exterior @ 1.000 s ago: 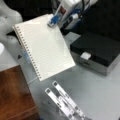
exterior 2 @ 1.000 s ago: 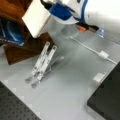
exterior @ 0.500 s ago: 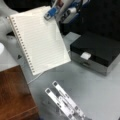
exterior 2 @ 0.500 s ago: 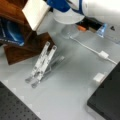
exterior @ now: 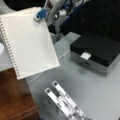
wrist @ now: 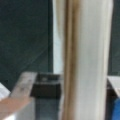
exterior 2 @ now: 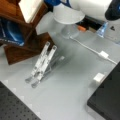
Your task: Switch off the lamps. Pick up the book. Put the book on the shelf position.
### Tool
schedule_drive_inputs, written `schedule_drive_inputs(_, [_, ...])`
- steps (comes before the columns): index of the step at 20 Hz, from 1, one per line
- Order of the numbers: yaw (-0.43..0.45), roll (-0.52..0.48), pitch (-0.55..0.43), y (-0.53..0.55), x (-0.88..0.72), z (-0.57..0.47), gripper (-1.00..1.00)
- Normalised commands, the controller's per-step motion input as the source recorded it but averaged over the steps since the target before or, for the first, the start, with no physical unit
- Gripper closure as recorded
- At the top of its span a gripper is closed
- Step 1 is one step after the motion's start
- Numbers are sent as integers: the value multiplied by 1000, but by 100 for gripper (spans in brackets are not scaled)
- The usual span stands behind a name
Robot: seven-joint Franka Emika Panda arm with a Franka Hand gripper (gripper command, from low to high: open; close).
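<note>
The book (exterior: 28, 42) is a white lined pad with a spiral spine along its left edge. It hangs tilted in the air, and my gripper (exterior: 41, 14) is shut on its top right corner. Its lower left part hangs above the shelf position (exterior: 15, 97), a dark brown wooden block at a front view's bottom left. In a front view the book (exterior 2: 30, 8) sits over the top of the wooden block (exterior 2: 27, 42) at top left. The wrist view shows the book (wrist: 85, 60) edge-on, running up the middle of the view.
A black box (exterior: 100, 50) with a white handle (exterior: 85, 55) stands at a front view's right, and shows again as the black box (exterior 2: 107, 100). A white-edged slatted rack (exterior: 65, 102) (exterior 2: 42, 62) lies beside the block. A white cable (exterior 2: 87, 47) crosses the table.
The gripper has carried the book leftward and a little up, a little further over the wooden block. Box and rack have not moved.
</note>
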Motion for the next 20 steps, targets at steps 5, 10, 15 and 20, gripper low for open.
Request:
schedule_drive_inputs(5, [-2, -4, 58, -268, -25, 267, 100])
schedule_drive_inputs(10, [183, -23, 62, -320, -113, 153, 100])
schedule_drive_inputs(15, [331, -33, 22, -372, -315, 17, 100])
schedule_drive_inputs(20, [381, -34, -10, -316, -498, -85, 100])
